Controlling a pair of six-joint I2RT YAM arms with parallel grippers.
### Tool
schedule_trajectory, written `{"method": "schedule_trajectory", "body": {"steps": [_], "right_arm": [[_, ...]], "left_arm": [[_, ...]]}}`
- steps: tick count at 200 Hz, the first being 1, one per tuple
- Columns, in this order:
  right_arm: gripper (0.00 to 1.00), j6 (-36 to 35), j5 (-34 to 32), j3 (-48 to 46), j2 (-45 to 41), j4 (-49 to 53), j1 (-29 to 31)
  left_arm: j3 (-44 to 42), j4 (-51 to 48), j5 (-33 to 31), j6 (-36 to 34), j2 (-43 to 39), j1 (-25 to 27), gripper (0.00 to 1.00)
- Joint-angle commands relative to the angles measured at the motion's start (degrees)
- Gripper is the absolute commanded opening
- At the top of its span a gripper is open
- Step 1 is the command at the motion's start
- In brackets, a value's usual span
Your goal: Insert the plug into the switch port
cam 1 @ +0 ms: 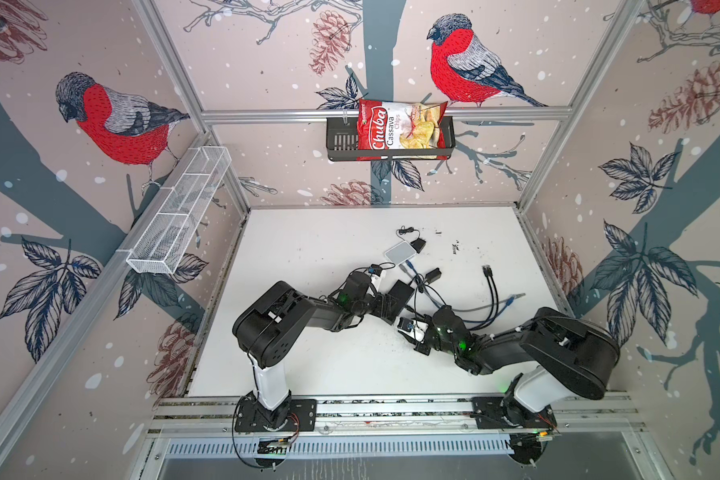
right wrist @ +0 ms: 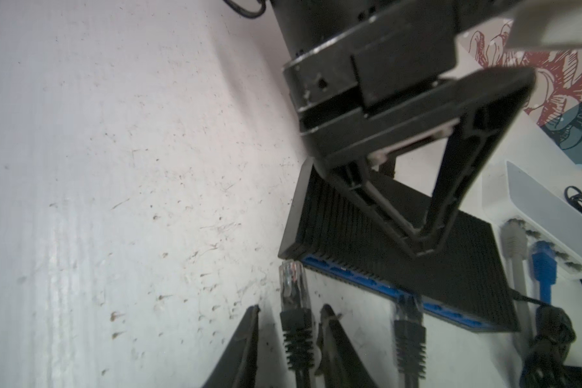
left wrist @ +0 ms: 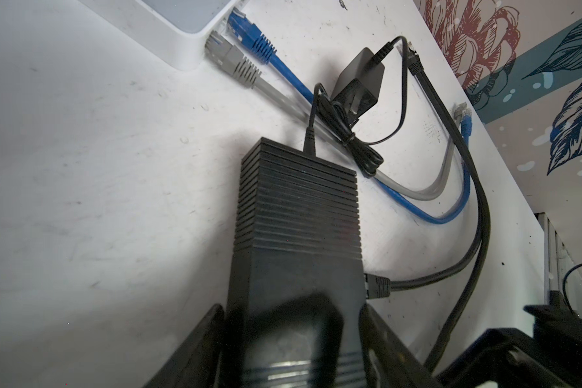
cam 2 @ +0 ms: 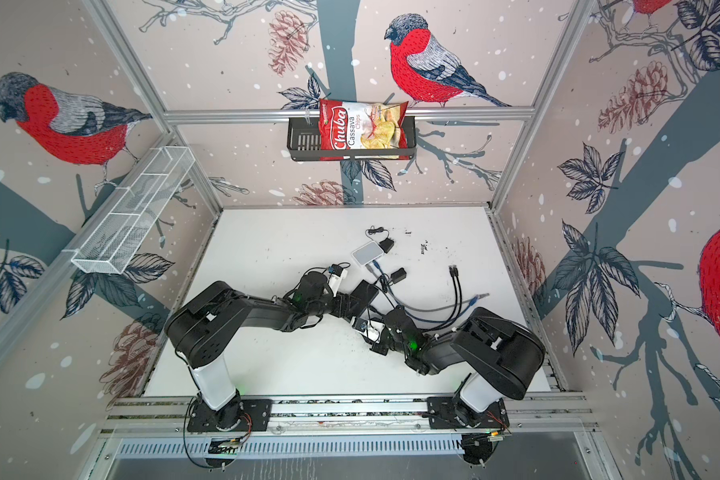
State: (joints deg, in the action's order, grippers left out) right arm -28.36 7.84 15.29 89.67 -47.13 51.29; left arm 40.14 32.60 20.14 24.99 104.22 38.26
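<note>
The switch (left wrist: 299, 208) is a black ribbed box lying flat on the white table. My left gripper (left wrist: 291, 312) is shut on it, one finger against each long side. In both top views the switch (cam 1: 402, 293) (cam 2: 364, 293) sits mid-table between the two arms. Its blue port face (right wrist: 350, 278) points toward my right gripper (right wrist: 291, 307), which is part open around the plug (right wrist: 291, 282), a clear connector with a black boot. The plug's tip sits just short of the port face, at its near corner. Another black-booted plug (right wrist: 409, 315) sits in a port further along.
A white box (cam 1: 400, 252) with a grey cable and a blue cable plugged in lies beyond the switch. A black power adapter (left wrist: 357, 84) and its bundled cord lie beside it. Loose black cable ends (cam 1: 487, 270) and a blue one (cam 1: 516, 296) lie to the right.
</note>
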Motion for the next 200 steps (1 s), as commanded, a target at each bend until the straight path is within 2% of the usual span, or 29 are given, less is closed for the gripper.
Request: {"method": "schedule_trajectory", "body": {"steps": [1, 50, 87, 124, 142, 200], "right_arm": [[0.32, 0.19, 2.14, 0.55, 0.86, 1.64, -0.05], [0.29, 0.89, -0.31, -1.16, 2.77, -2.73, 0.50], [0.24, 0.35, -1.51, 0.96, 5.66, -1.16, 1.31], [0.25, 1.58, -0.41, 0.93, 6.51, -0.91, 1.62], [0.28, 3.00, 0.07, 0.62, 5.99, -0.70, 1.62], [0.34, 6.31, -0.74, 7.97, -0.21, 14.66, 1.13]], "left_arm": [[-0.49, -5.40, 0.77, -0.22, 0.02, -0.12, 0.64], [-0.26, -5.77, 1.08, -0.50, 0.02, -0.21, 0.63], [-0.15, -6.06, 1.18, -0.74, -0.22, -0.37, 0.63], [-0.14, -6.74, 1.35, -1.35, -0.60, -0.55, 0.63], [0.01, -7.01, 1.48, -1.66, -0.74, -0.81, 0.63], [-0.15, -7.05, 1.48, -2.21, -1.59, -1.42, 0.63]]}}
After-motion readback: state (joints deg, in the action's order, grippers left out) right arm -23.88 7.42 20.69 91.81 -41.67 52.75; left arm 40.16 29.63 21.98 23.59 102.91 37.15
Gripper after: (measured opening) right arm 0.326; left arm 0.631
